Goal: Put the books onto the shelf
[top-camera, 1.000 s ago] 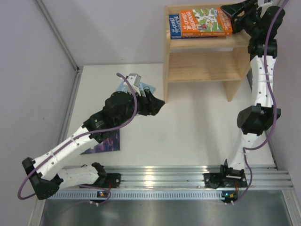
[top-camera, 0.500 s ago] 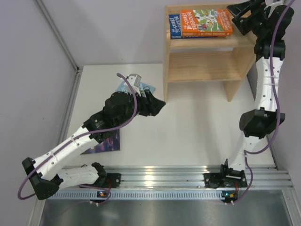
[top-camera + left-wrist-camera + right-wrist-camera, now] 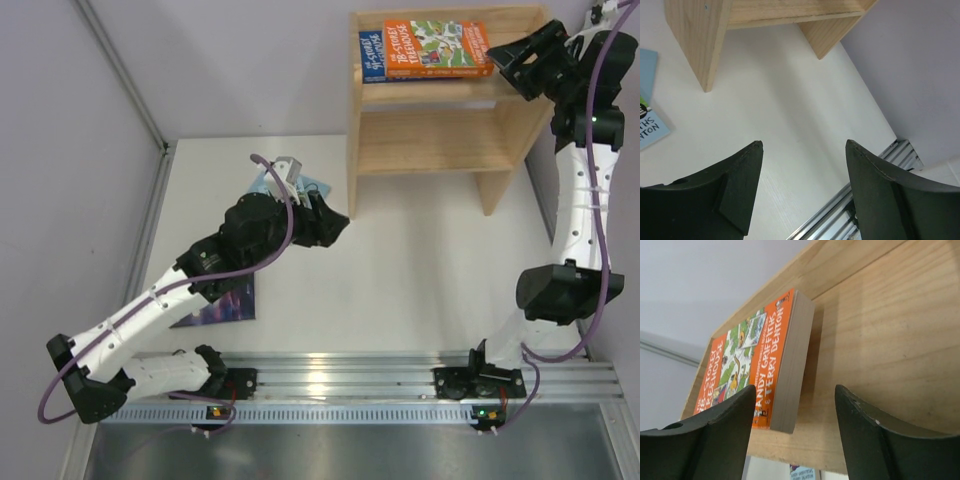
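From above, the orange "Treehouse" paperback [image 3: 437, 47] is lying flat on top of the dark blue paperback, on the top board of the light wooden two-level shelf [image 3: 440, 150]. The right gripper [image 3: 497, 55] is hovering just beside it. The left gripper [image 3: 338, 222] is hanging over the white table [image 3: 430, 270].

In the left wrist view, the jaws are gaping, empty.

In the right wrist view, the fingers are standing apart, holding nothing.

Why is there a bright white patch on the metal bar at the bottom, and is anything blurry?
Top external view: light glares off the shiny metal rail, washing out a patch. Right wrist view: the orange Treehouse book is sharp and throws a soft shadow on the wooden shelf, while the right gripper's fingers, so near the lens, look a little soft.
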Tool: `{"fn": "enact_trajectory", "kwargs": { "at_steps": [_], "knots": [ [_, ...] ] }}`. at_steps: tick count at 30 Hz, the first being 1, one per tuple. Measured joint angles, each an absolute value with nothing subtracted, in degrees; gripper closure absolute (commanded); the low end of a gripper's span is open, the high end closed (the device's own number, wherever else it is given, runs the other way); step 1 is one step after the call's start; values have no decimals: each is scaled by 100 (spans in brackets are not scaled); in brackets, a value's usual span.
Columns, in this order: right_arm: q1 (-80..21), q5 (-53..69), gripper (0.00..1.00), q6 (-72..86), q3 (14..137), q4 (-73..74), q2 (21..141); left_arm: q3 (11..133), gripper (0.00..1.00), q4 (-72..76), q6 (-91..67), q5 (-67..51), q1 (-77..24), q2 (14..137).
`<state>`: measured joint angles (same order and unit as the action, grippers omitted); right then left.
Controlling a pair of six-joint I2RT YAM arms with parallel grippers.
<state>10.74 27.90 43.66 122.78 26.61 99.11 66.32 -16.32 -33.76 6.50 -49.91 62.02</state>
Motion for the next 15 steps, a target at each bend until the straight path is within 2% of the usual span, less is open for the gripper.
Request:
{"fn": "enact_trajectory", "kwargs": {
  "at_steps": [3, 8, 10, 15],
  "knots": [
    [1066, 2808, 46, 4300, 11992, 2665, 9719, 6941, 28, -1951, -3179, 860, -4945, 6296],
    [1024, 2877, 52, 4368, 11699, 2504, 9561, 7802, 29, -2174, -2936, 976, -4421, 6689],
    [1013, 2882, 58, 4394, 11699, 2458, 9561, 7953, 29, -2176, -2906, 856, -4117, 6792],
    [937, 2917, 62, 4569, 11611, 2213, 9559, 7953, 29, -2311, -2904, 620, -3741, 6831]
  ]
}}
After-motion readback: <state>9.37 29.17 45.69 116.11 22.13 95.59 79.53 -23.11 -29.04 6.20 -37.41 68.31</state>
